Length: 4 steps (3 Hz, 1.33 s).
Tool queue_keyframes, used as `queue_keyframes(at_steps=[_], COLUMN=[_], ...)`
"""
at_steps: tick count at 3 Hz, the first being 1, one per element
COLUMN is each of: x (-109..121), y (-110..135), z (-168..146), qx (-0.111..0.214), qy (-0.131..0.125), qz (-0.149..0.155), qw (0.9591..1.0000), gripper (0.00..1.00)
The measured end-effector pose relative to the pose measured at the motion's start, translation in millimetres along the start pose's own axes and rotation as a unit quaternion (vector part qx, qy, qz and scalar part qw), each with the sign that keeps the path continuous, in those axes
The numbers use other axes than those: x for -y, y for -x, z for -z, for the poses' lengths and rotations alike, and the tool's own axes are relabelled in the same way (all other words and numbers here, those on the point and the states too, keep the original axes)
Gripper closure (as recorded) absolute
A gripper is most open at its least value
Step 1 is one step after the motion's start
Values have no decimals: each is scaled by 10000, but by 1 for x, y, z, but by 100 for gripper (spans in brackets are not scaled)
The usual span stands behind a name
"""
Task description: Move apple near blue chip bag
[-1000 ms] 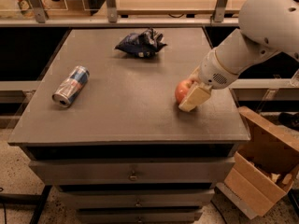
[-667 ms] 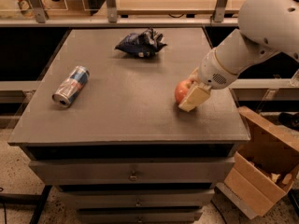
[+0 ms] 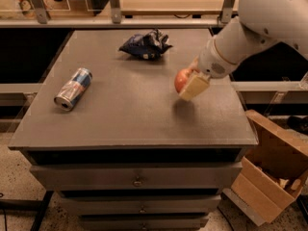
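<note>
The red-orange apple [image 3: 181, 80] is held in my gripper [image 3: 187, 82] over the right half of the table, a little above the top, with its shadow below it. One cream finger [image 3: 194, 86] presses the apple's near side; the other is mostly hidden behind the apple. The white arm reaches in from the upper right. The crumpled navy-blue chip bag [image 3: 144, 44] lies at the back middle of the table, to the left of and beyond the apple and clearly apart from it.
A silver-blue-red drink can [image 3: 73, 88] lies on its side at the left of the grey table [image 3: 130, 124]. Drawers sit below the table top. An open cardboard box [image 3: 269, 172] stands on the floor at the right. A shelf rail runs behind the table.
The gripper has lifted the apple off the table and carried it a little to the left and back, toward the chip bag. The can and the bag have not moved.
</note>
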<state>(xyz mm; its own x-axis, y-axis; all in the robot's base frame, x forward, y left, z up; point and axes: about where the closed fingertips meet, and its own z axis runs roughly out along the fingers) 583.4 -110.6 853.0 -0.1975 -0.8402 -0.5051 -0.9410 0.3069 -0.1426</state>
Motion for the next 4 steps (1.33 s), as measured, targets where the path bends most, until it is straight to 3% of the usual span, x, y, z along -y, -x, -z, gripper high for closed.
queue_keyframes(at_steps=[2,4], x=[77,128], y=[32,26], z=[-13,-35], qx=[26,-152], qy=[-637,-924], qz=[-147,-646], qw=[9979,9935], gripper=[100,100])
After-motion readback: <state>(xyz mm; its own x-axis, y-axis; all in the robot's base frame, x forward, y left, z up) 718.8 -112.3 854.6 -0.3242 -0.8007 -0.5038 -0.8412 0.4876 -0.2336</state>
